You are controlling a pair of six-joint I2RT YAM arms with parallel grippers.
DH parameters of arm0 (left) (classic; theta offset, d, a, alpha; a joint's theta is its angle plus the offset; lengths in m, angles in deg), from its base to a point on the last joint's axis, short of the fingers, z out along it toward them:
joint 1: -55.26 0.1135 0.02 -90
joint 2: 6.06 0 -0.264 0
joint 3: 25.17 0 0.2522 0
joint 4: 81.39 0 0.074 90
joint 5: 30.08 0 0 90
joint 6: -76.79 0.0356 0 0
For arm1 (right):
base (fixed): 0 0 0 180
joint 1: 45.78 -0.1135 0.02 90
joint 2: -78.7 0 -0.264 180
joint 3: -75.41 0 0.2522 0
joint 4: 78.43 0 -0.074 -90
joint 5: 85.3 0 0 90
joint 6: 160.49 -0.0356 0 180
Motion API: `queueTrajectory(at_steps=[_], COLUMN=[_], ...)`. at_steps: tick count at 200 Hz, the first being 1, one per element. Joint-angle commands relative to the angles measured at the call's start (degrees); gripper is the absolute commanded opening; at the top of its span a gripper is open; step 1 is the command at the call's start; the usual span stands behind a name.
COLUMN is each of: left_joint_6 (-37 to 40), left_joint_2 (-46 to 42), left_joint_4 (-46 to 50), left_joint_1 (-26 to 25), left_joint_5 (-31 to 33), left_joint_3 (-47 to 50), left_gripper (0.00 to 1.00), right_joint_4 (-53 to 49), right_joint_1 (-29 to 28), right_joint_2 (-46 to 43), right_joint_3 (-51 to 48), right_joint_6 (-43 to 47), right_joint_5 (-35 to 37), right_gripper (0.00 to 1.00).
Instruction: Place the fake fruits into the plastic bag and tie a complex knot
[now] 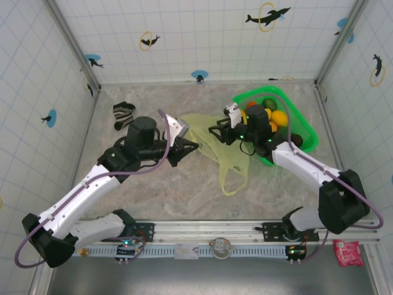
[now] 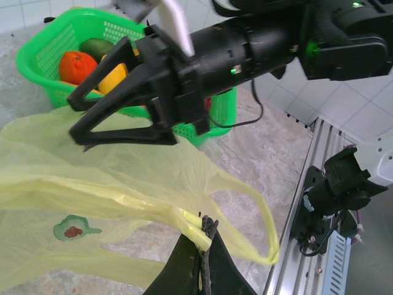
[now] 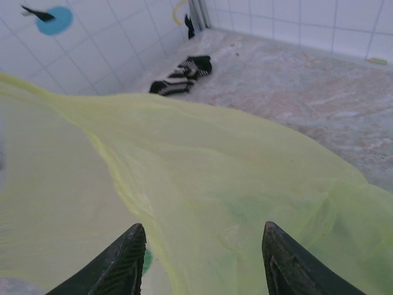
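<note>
Overhead looking down, close wrist views, sharing plastic bag (image 1: 228, 157)

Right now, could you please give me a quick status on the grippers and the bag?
Left gripper shut on bag edge. Right gripper open over bag. Fruits in basket. Sock apart, back left.

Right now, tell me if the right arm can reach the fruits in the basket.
Probably yes: the right gripper is open, holding nothing, and the fake fruits lie uncovered in the green basket beside its wrist.
</note>
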Motion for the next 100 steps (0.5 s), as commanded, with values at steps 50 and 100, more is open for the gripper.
queueTrajectory(at_steps=[50, 100], left_joint_6=[-0.5, -0.6], left_joint_2=[0.2, -1.0], left_joint_4=[-1.1, -2.1], left_joint_1=[-0.2, -0.2], left_joint_5=[1.1, 1.9], left_joint_3=[-0.9, 1.0], left_gripper=[0.00, 0.00], right_joint_4=[-3.2, -27.4], right_joint_1=[6.5, 16.0], right_joint_2=[-6.6, 5.4], right_joint_3=[-4.0, 7.0], right_joint_6=[-9.1, -17.5], right_joint_5=[22.9, 32.8], right_gripper=[0.50, 0.63])
